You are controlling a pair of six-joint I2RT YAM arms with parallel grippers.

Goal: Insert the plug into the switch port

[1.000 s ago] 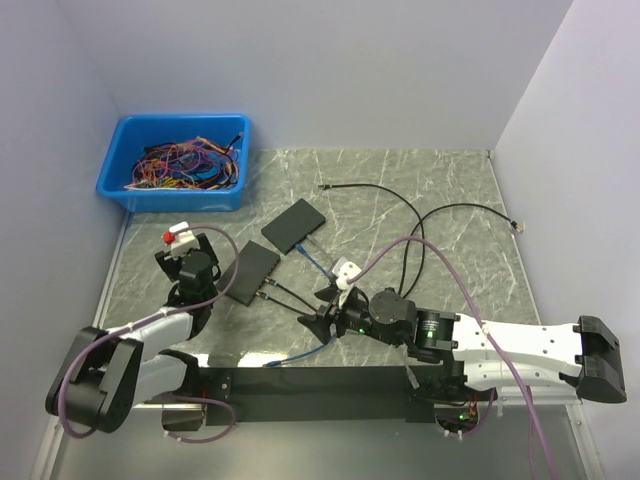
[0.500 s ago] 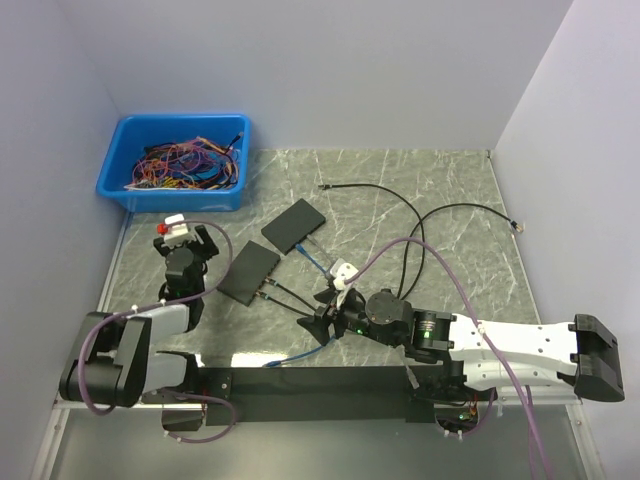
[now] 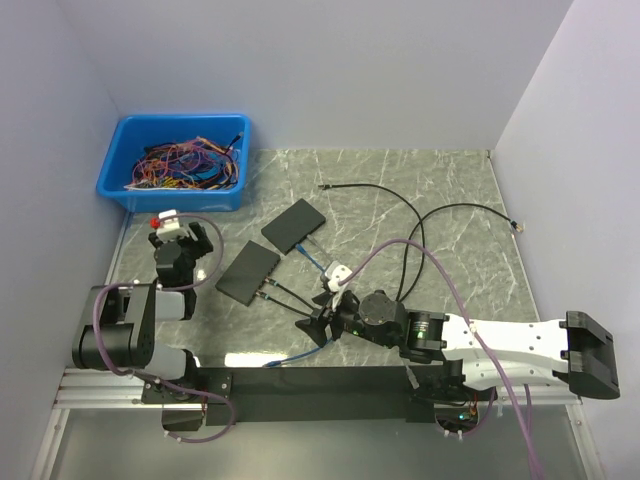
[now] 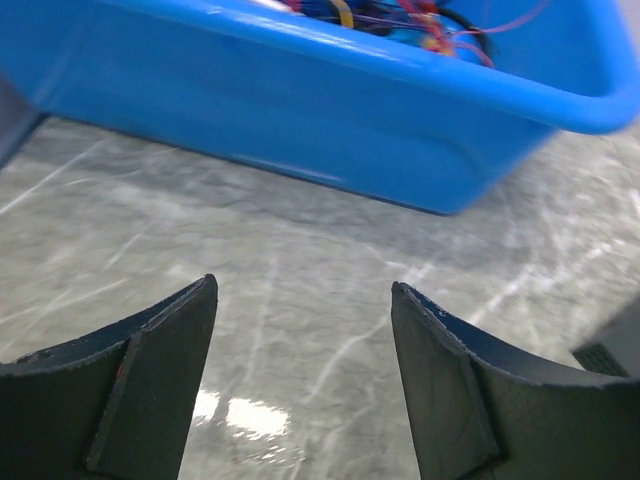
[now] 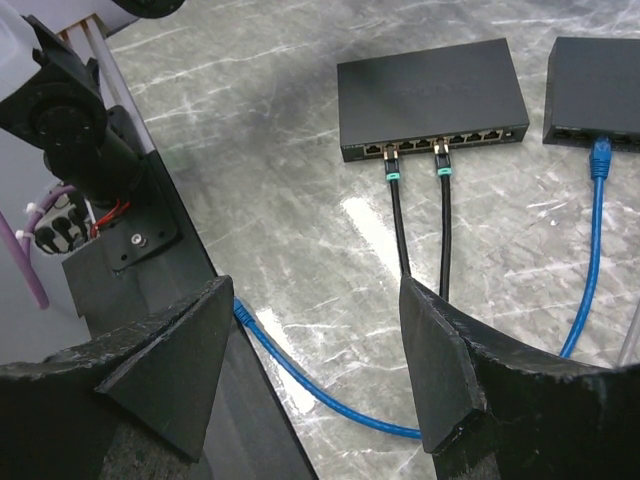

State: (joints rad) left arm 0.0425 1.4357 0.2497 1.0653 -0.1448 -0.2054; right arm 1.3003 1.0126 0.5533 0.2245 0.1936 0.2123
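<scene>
**Entry 1, nearer network switch** (image 5: 430, 95). We take this flat black box as our reference. It lies on the marble table (image 3: 440, 170) with its port row (image 5: 470, 137) turned toward the arms.

**Entry 2, black patch cables** (image 5: 400, 230). There are two, with green-booted plugs seated in the reference switch's ports. Both run away from it on the arms' side.

**Entry 3, farther switch** (image 5: 600, 90). It sits just right of the reference switch, not touching it. A blue cable (image 5: 588, 270) is seated in its face.

**Entry 4, loose blue plug** (image 5: 243, 312). We find it unplugged, well short of the reference switch on the arms' side, lying against the black base rail (image 5: 150, 230). Its blue lead (image 5: 300, 378) curves away beneath the right gripper.

**Entry 5, right gripper** (image 5: 318, 300). Its jaws are spread wide with nothing between them. It hangs on the arms' side of the reference switch, above the two black patch cables, which cross the path to the ports.

**Entry 6, left gripper** (image 4: 302, 300). Its jaws are also spread and empty. It is left of the reference switch and faces the blue bin (image 4: 300, 110).

**Entry 7, blue bin.** It stands beyond and left of the reference switch and holds tangled coloured wires (image 3: 185, 165).

**Entry 8, loose black cables** (image 3: 390, 200). They lie well right of the reference switch with their ends free.
</scene>
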